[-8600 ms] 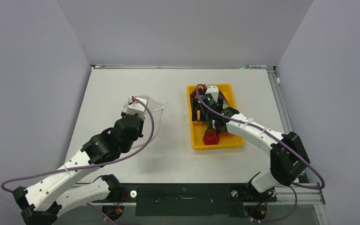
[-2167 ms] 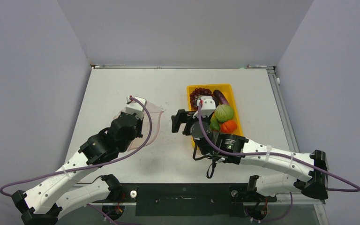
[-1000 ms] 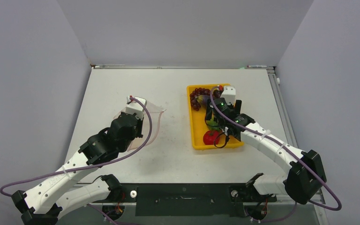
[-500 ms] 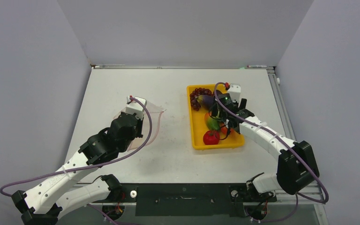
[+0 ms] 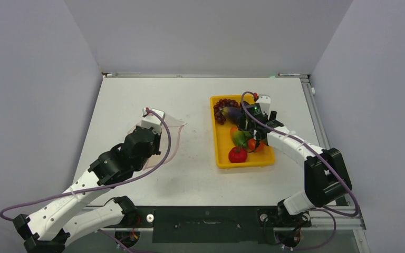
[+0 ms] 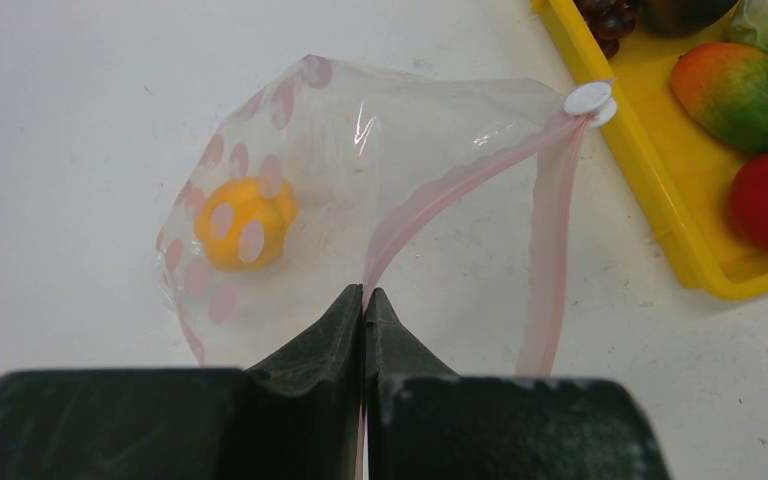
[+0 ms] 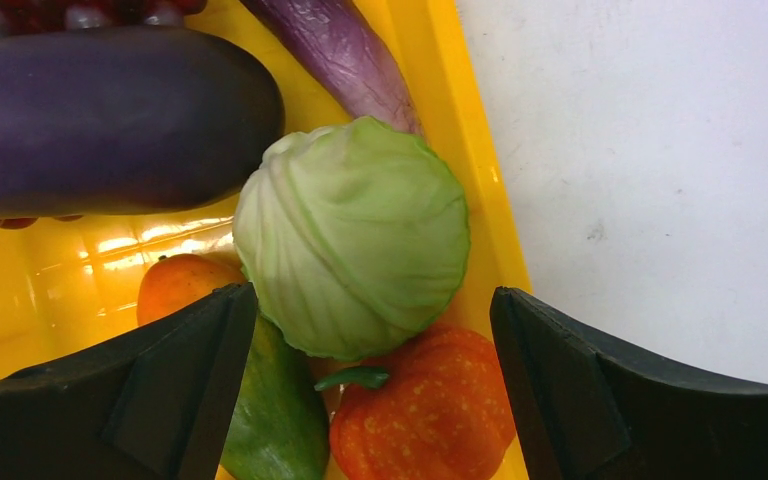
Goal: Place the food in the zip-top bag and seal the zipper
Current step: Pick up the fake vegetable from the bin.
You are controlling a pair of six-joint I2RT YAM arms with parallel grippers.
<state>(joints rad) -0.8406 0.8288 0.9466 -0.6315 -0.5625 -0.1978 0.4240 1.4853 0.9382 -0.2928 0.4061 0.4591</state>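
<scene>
The zip-top bag [image 6: 380, 150], clear with pink dots, lies on the table with a yellow piece [image 6: 240, 222] inside. Its pink zipper [image 6: 450, 180] stands apart in a loop, with a white slider [image 6: 590, 100] at the far end. My left gripper [image 6: 363, 292] is shut on the zipper strip at the near end. My right gripper [image 7: 372, 300] hangs open over the food in the yellow tray [image 5: 221, 153], one finger on each side of a green cabbage [image 7: 355, 235]. Around the cabbage lie an orange pumpkin [image 7: 430, 415], two eggplants [image 7: 110, 120], grapes [image 5: 222, 105] and a red tomato [image 5: 237, 154].
An orange-green mango [image 7: 185, 285] lies under my right gripper's left finger. The tray's right wall [image 7: 460, 130] runs close beside the cabbage, with bare white table [image 7: 660, 150] beyond it. Grey walls close in the table on three sides.
My right arm has drawn its elbow in and the gripper has shifted slightly over the tray's far right part. The left arm and the bag have not moved.
</scene>
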